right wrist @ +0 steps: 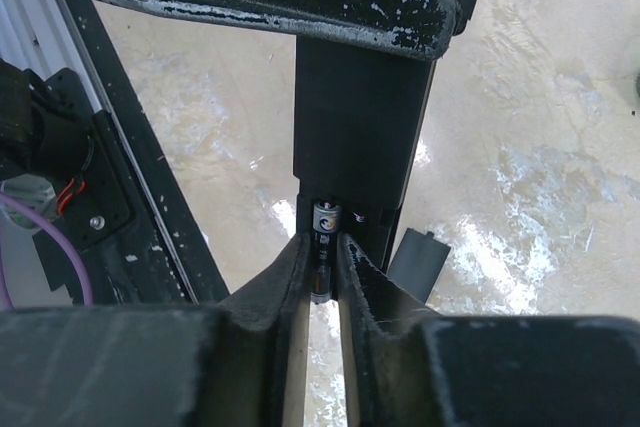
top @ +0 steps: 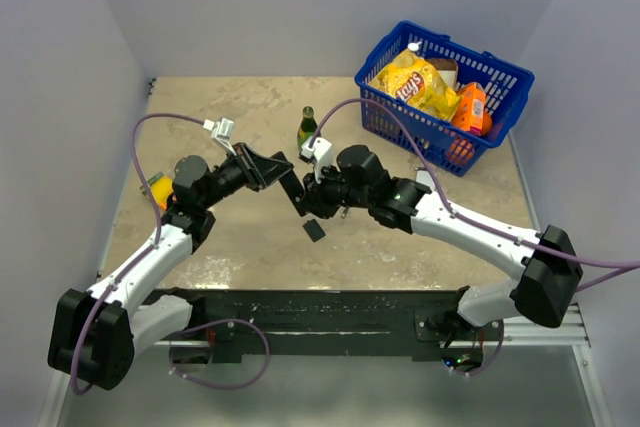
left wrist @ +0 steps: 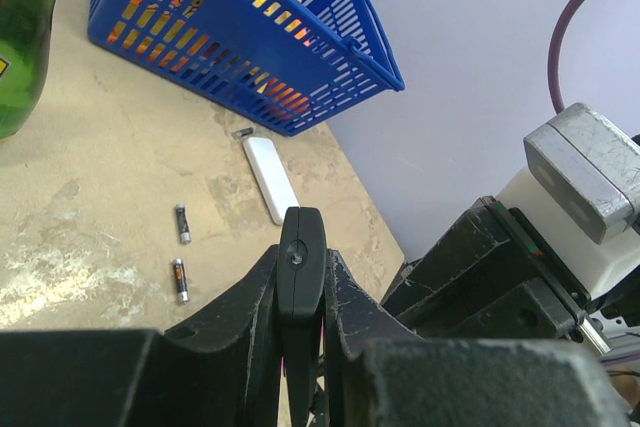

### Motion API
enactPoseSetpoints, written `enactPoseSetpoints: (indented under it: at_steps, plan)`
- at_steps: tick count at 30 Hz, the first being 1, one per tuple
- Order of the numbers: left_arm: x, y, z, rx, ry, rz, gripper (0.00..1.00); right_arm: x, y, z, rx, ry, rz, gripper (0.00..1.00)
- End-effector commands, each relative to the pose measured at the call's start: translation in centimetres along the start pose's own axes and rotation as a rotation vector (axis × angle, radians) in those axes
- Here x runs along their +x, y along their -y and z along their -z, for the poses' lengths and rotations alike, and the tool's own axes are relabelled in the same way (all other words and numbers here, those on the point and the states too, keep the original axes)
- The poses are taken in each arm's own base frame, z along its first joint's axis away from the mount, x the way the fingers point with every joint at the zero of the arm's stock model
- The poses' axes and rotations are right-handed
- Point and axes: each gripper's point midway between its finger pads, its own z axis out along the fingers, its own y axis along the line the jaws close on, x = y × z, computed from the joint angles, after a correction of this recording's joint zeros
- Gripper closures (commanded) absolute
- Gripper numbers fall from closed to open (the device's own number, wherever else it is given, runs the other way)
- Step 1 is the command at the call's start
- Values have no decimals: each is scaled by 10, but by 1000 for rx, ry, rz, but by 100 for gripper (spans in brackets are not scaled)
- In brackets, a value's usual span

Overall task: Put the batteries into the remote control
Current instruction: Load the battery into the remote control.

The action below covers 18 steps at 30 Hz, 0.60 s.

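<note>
Our right end effector (right wrist: 322, 257) has its fingers drawn nearly together on a battery (right wrist: 325, 219), pinched between the tips with its silvery end poking out beyond them. Directly ahead of those tips, touching or almost touching the battery, is the uncovered end of the remote control (right wrist: 360, 117), its black body running away from the fingers. The remote is gripped edge-on by our left end effector (left wrist: 300, 259), whose jaws are clamped tight on it.

We judge the step in hand to be seating this battery in the open compartment. Whether it is already partly in the slot we cannot tell. Below the right fingers the small black cover (right wrist: 415, 265) lies on the bench (right wrist: 520, 147). Out past the left end effector, two more batteries (left wrist: 182, 224) lie apart on the bench, with a flat white device (left wrist: 270, 179) just beyond them and a blue basket (left wrist: 240, 37) farther off.

Next we would need to line the battery up with its slot, press it home against the contact, and release without dragging it out, while the left grip holds the remote steady.
</note>
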Motion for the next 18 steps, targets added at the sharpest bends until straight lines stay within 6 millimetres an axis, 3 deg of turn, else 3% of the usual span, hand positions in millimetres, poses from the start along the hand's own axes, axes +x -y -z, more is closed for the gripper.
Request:
enactPoseSetpoints:
  at_steps: [1,4,8,10,11,12,14,18]
  plan:
    - [-16,27,-1,87,31,-47,100,-28,-6,2,-20,77,40,91]
    - [-17,28,0,83,37,-41,100,-31,-6,6,-16,97,38,100]
    - [-18,25,2,68,64,-8,100,-49,-10,24,-14,191,45,100]
    - [-22,26,3,62,89,19,100,-50,-10,28,-9,225,40,100]
    - [-22,25,5,65,103,24,100,-66,-14,39,-18,304,49,100]
    - [-24,26,6,67,117,43,100,-60,-13,39,-20,311,44,100]
    - [-23,27,7,75,130,59,100,-72,-19,48,-46,388,47,100]
    - [-25,34,11,110,153,113,100,-72,-23,58,-70,476,51,100]
